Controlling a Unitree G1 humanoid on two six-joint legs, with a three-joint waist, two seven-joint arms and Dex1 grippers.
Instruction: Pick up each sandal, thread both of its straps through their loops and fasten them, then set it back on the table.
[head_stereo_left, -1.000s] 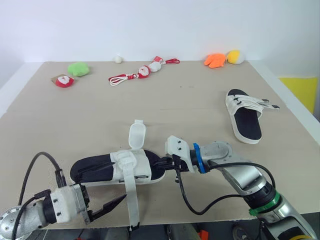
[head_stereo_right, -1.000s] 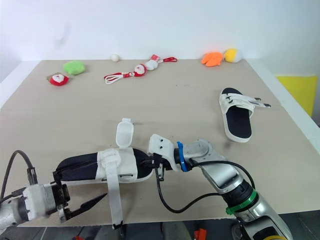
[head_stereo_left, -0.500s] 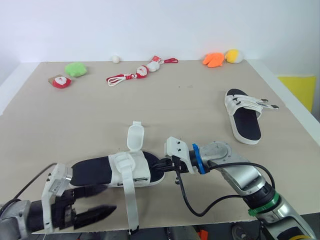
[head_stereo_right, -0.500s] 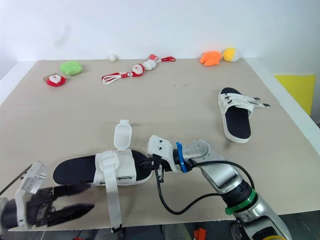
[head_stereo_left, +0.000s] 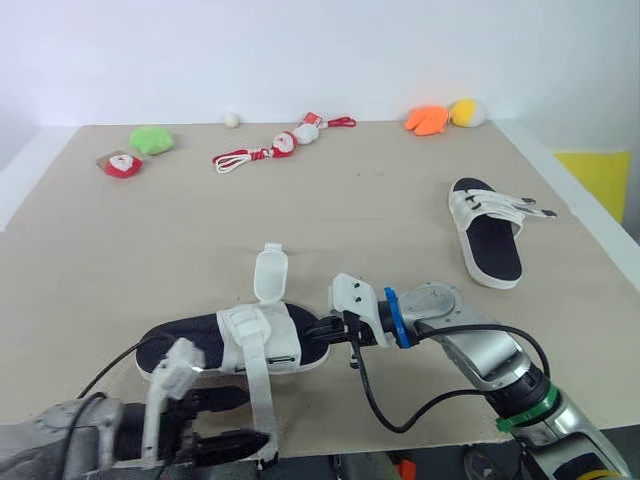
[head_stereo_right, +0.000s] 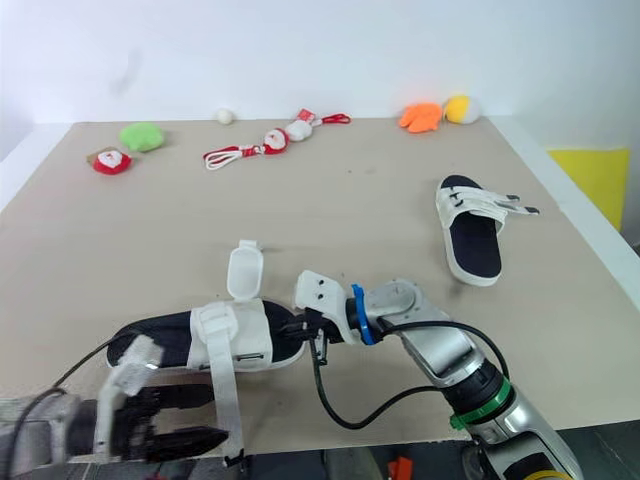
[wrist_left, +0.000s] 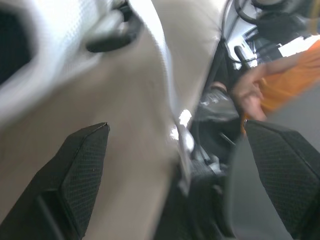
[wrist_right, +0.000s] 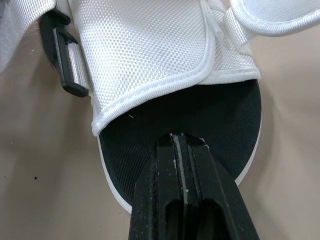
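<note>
Left gripper (head_stereo_left: 226, 421) at front edge of table (head_stereo_left: 400, 200), toward left corner: fingers spread wide, holding nothing, tips just beside loose strap (head_stereo_left: 260, 400) hanging over front edge. Near sandal (head_stereo_left: 285, 335) flat along front edge, toe to right; other strap (head_stereo_left: 270, 275) flipped open toward far edge. Right gripper (wrist_right: 182, 142): fingers closed together, tips resting on black footbed at toe. Second sandal (head_stereo_left: 487, 235) near right edge, strap ends pointing to that edge. Far edge: green plush (head_stereo_left: 152, 138), red cord with figures (head_stereo_left: 275, 148), orange plush (head_stereo_left: 427, 120), yellow plush (head_stereo_left: 466, 112).
</note>
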